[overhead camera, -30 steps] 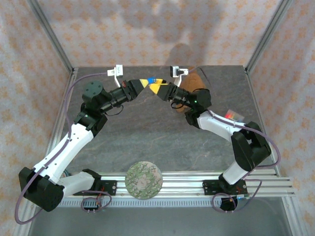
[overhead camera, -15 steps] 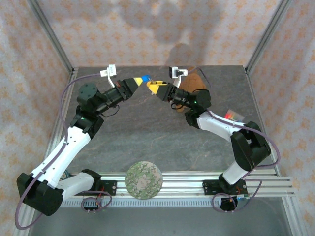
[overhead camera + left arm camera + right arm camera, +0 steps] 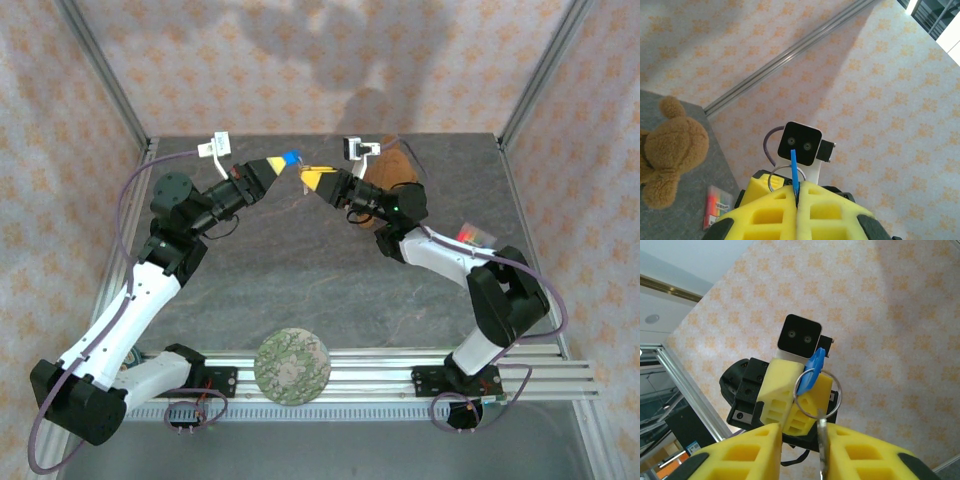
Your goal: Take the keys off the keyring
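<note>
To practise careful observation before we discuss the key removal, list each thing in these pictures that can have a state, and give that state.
left gripper: shut on the blue key.
blue key: pinched upright, on the keyring.
keyring: in the air, hanging from the blue key.
silver key: on the keyring, between the right gripper's fingers.
right gripper: jaws apart, not clamped.
teddy bear: on the table, untouched.

Grey table point(image 3: 300, 270), brown teddy bear point(image 3: 672, 150), striped packet point(image 3: 715, 202) on it
</note>
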